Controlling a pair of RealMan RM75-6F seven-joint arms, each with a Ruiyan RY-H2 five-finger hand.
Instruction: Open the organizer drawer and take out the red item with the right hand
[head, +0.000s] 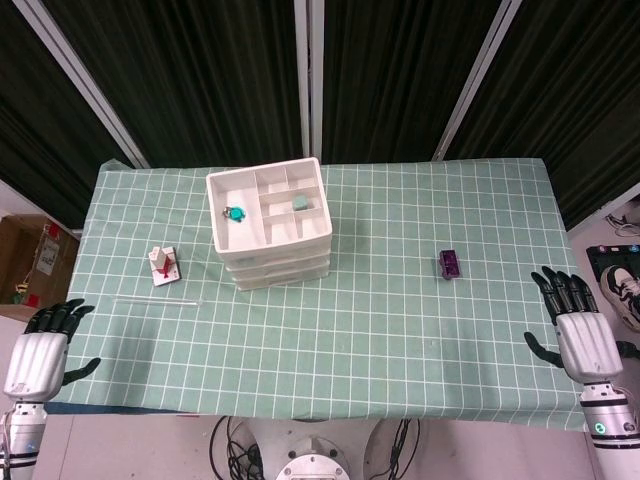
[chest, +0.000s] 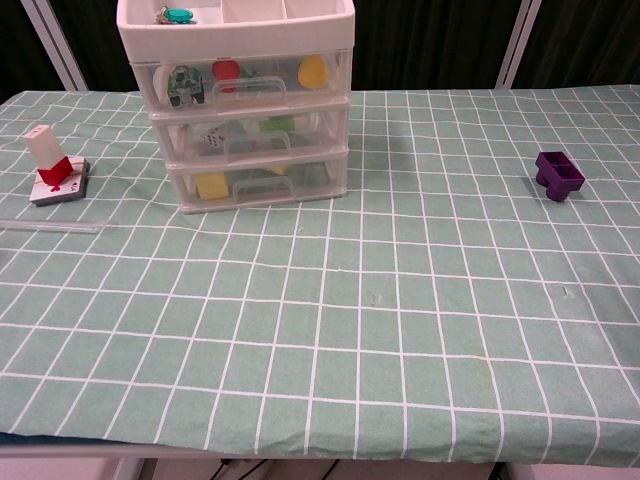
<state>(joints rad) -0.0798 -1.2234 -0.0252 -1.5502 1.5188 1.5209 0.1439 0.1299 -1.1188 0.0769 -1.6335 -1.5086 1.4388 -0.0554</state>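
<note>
Your organizer (chest: 240, 100) sits toward the back left of the table (head: 400, 330), all three drawers pushed in. The red item (chest: 227, 70) is in the top drawer (chest: 250, 80), showing through the clear front just left of the handle, with a yellow piece (chest: 313, 70) to its right and a dark green-and-white thing (chest: 186, 86) to its left. The middle drawer has something green and something white in it, and the bottom one has a yellow block; can't make out more than that through the plastic.

On top there's an open tray (head: 268, 205) with compartments, a teal thing (head: 235, 213) in one on the left and a grey-green block (head: 300, 203) in one on the right.

Your right hand (head: 578, 325) is at the table's near right edge, well away from the organizer, fingers spread and holding nothing. Your left hand (head: 42, 345) is at the near left corner, also empty with fingers apart. Neither shows in the chest view.

A purple block (chest: 558, 174) lies on the right side of the cloth. Left of the organizer is a small white-and-red object (chest: 55, 165), and a thin clear rod (head: 155, 300) lies just in front of it.
</note>
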